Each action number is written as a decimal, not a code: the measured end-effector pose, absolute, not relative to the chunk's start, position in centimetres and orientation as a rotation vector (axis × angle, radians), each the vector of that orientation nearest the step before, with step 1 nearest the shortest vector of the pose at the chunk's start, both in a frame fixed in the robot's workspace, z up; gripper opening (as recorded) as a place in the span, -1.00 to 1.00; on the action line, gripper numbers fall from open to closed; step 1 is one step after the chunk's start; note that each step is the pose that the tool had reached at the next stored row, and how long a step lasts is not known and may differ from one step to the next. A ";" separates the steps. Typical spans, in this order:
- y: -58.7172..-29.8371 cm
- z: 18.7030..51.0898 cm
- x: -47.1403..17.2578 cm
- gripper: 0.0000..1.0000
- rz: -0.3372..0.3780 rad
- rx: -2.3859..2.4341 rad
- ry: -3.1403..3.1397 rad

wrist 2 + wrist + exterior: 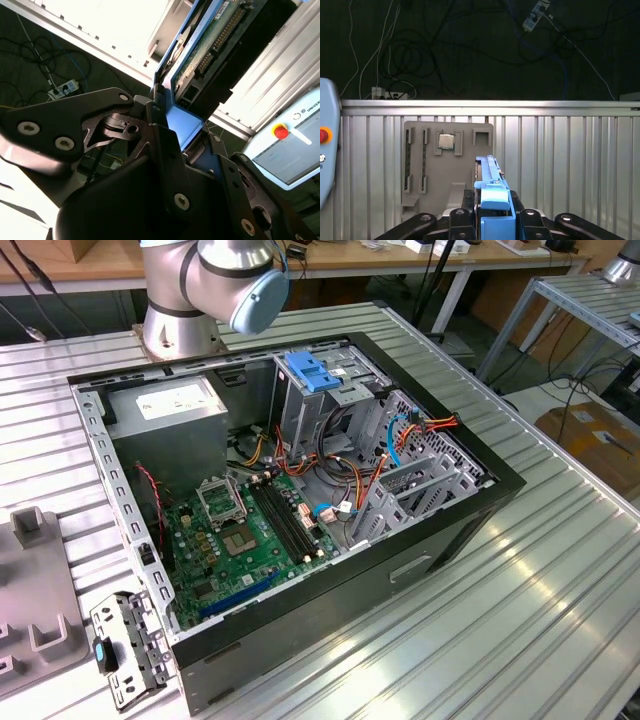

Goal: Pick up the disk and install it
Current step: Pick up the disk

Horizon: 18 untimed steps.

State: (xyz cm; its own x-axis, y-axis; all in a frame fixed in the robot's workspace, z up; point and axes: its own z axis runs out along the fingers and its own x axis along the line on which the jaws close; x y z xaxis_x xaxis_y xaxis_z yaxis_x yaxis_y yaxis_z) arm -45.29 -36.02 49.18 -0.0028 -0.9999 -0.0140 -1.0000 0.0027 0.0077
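In the exterior view, an open computer case (300,490) lies on the ribbed metal surface (560,570), motherboard facing up, with the arm's base (190,300) at its far side. In the first wrist view, the hand (492,219) is clenched on the disk (489,172), held edge-on by its blue rails, and a grey fixture plate (447,170) lies on the surface beyond. In the second wrist view, the disk's green circuit board shows, clamped between black fingers (162,145).

You're working on a ribbed metal table (560,570) under bright, even light. Along its far side in the exterior view runs a wooden bench (420,258). On the exterior view's right stands a second metal table (590,305), with a cardboard box (595,440) on the floor near it. In the first wrist view the floor (620,40) looks dark, strewn with cables (415,55) and a power strip (387,94).
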 end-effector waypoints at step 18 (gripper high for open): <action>-36.0 49.3 -43.4 -0.25 0.024 -2.215 2.221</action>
